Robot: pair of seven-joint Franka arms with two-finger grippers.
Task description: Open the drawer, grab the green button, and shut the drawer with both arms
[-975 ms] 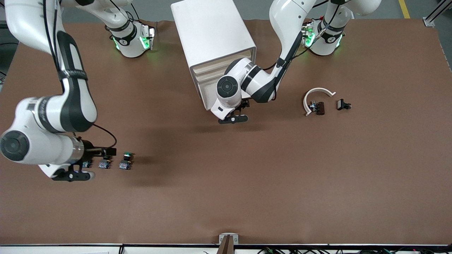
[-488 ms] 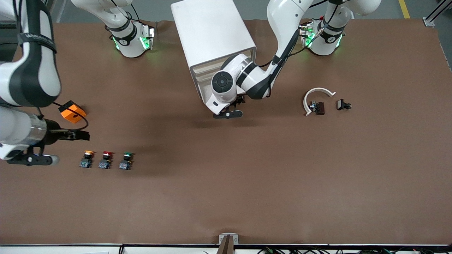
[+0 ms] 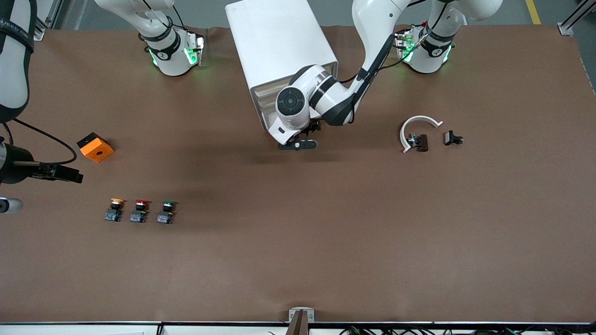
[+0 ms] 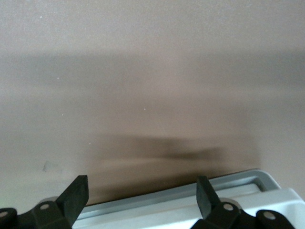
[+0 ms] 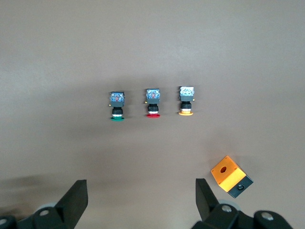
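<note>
front view partly hides both grippers' fingers; wrist views show left gripper wide at cabinet, right gripper wide near button.

The button is a small push button with a round green cap on a black and blue block body, lying on its side on the brown bench with the cap at its 12 o'clock end in the front view, toward the robots' bases. It is the end one of a row of three like buttons near the right arm's end of the bench, just beside the red-capped one, with the yellow-capped one next along, none touching. Nothing holds or touches it.
</note>
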